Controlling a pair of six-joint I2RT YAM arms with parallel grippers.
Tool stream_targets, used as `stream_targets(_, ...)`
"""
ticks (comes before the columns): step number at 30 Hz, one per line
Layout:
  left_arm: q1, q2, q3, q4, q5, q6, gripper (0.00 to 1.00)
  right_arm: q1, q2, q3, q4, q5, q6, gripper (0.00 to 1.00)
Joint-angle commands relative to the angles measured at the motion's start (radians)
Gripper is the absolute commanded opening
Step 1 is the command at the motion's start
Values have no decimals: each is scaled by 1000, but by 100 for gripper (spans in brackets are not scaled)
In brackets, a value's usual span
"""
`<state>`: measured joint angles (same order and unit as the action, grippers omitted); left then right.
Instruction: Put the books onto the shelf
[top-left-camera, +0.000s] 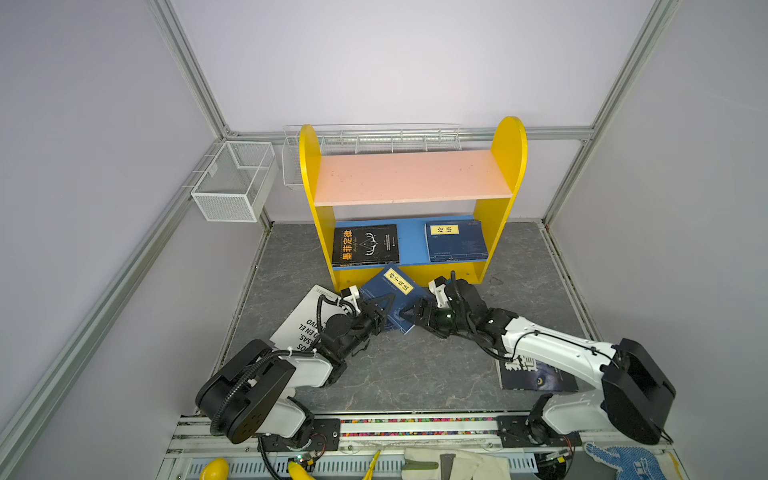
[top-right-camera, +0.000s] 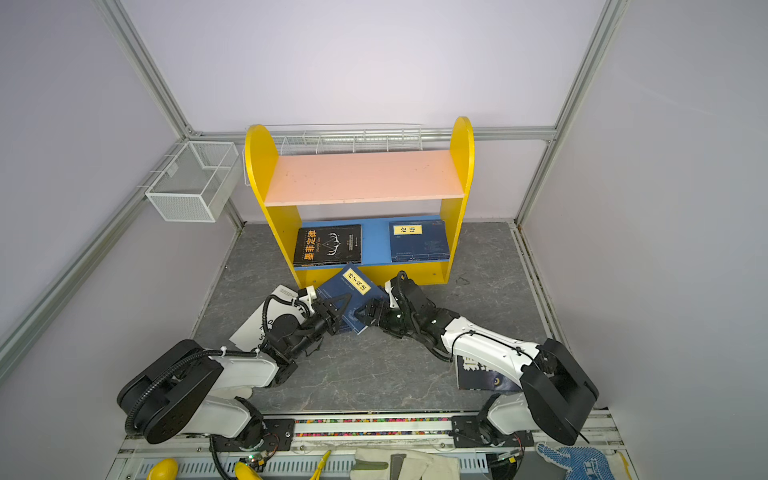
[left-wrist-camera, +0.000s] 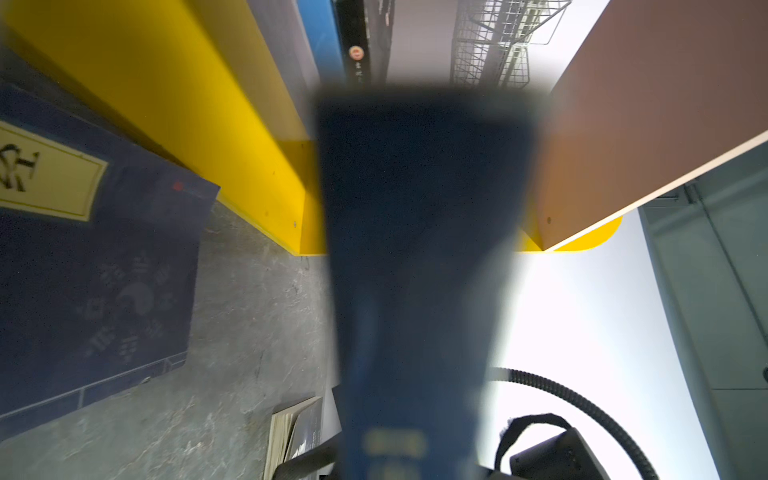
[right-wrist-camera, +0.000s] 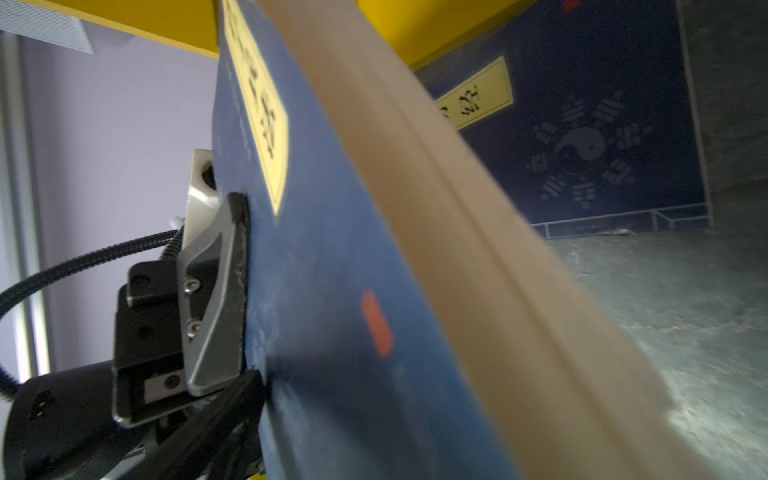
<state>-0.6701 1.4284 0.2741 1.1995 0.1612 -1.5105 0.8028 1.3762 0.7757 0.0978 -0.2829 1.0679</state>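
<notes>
Gripping a navy yellow-labelled paperback (top-left-camera: 395, 289), the left gripper (top-left-camera: 384, 305) is clamped on the book's left part, just in front of the shelf (top-left-camera: 509, 158). In the right wrist view, one finger (right-wrist-camera: 216, 299) of the left gripper lies flat against the front cover. The paperback is tilted up rather than lying flat. In both top views its far corner overlaps the shelf's yellow front rail.

The right gripper (top-left-camera: 412, 312) sits at the same paperback's right edge. The page edge runs through the middle of the right wrist view. Whether its jaws are spread or pressing on the book cannot be told.

Other books are placed as follows:
- A black orange-titled book (top-left-camera: 365, 245) lies flat on the left of the blue lower board.
- A navy book (top-left-camera: 456, 241) lies flat on the right of that board.
- A trigram-marked navy book (left-wrist-camera: 104, 270) lies flat on the tabletop (top-left-camera: 415, 374), just beside the front rail.
- A large white book (top-left-camera: 307, 316) lies on the tabletop, partly under the left arm.
- A wolf-eye book (top-left-camera: 536, 378) lies at near right, partly under the right arm.

A wire-mesh basket (top-left-camera: 235, 180) hangs on the left wall.
</notes>
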Motion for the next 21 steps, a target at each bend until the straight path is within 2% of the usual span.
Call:
stream_targets(1,-4,-37,55,114,-10,-29,0,1,-10,-65,154,-42,75,94)
stream_targets(6,-5,-66,59,115,-28,-30,0,6,-34,-102,307,5,104,85)
stream_targets(9,-4,-78,67,115,-32,-30,0,17,-78,-138,381,74,116,69)
stream_targets(12,-5,-84,69,116,-38,-31,0,29,-147,-197,447,173,120,58)
stream_targets(16,-4,-76,77,130,-37,-39,0,38,-238,-231,490,260,66,52)
stream_targets(21,-7,-66,101,143,-21,-52,0,41,-306,-205,469,291,-22,48)
